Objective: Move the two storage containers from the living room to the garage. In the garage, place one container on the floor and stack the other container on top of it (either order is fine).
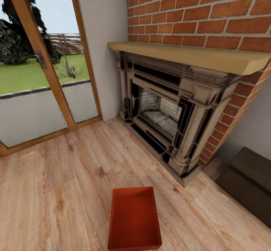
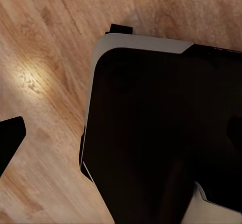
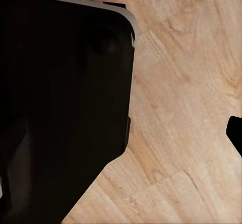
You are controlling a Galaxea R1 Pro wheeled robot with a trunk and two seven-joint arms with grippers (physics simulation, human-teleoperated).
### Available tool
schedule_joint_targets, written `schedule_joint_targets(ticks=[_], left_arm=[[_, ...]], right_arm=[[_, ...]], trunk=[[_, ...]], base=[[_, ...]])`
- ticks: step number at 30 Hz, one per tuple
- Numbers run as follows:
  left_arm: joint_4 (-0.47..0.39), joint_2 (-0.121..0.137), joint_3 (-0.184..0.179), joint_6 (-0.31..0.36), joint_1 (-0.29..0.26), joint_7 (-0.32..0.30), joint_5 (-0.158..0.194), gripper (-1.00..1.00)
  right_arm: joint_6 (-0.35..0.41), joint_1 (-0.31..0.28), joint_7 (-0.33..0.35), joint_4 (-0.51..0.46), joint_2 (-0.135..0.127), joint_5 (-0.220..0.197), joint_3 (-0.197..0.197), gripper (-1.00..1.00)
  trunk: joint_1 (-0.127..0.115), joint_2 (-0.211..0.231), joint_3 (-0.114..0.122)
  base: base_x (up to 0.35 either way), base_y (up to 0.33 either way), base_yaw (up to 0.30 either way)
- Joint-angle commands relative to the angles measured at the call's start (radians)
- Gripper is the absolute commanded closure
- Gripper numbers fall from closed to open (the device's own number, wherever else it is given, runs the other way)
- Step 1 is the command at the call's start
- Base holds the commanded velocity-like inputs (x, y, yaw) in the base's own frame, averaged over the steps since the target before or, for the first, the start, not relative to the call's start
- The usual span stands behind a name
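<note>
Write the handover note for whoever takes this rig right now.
Grippers: the wrist views look down on wood floor and the robot's dark base; open or shut cannot be told.
Things: one red-orange container sits empty on the plank floor in front of the brick fireplace, in the living room. The second one is not in sight.
Done: nothing moved.
Left: carry both to the garage and stack them.

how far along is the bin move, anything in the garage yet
Nothing looks done. One red bin sits empty on the wood-plank floor in front of the brick fireplace, so this is the living room. Nothing is in hand. Left: carry both bins to the garage and stack them.
</note>
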Motion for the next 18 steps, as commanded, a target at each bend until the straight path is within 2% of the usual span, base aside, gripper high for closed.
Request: schedule_joint_targets(ticks=[1, 18], left_arm=[[0.001, 0.000, -0.009, -0.003, -0.001, 0.000, 0.009, -1.00], [0.000, 0.000, -0.009, -0.003, -0.001, 0.000, 0.009, -1.00]], right_arm=[[-0.005, -0.001, -0.005, 0.003, 0.000, 0.000, 0.008, -1.00], [-0.005, -0.002, -0.007, 0.003, 0.000, 0.000, 0.008, -1.00]], trunk=[[0.000, -0.001, -0.003], [0.000, -0.001, -0.030]], base=[[0.000, 0.000, 0.000], [0.000, 0.000, 0.000]])
